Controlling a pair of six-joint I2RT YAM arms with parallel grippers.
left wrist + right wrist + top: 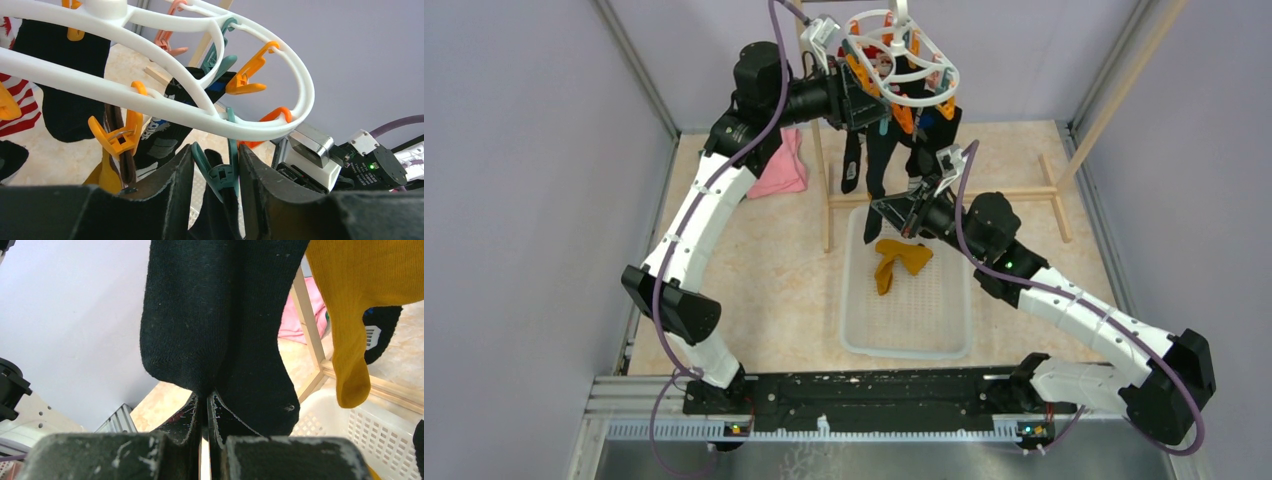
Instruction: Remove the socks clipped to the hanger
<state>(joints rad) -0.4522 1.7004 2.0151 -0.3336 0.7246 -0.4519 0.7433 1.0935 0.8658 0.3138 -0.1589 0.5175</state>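
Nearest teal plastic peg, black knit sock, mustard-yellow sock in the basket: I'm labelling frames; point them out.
Nearest teal plastic peg [220, 174]: left wrist view, its middle.
Black knit sock [215, 315]: right wrist view, mid fabric.
Mustard-yellow sock [901, 256]: top external view, its folded middle.

White hanger [75, 82], teal peg [220, 175], black sock [210, 315], mustard sock [360, 300]
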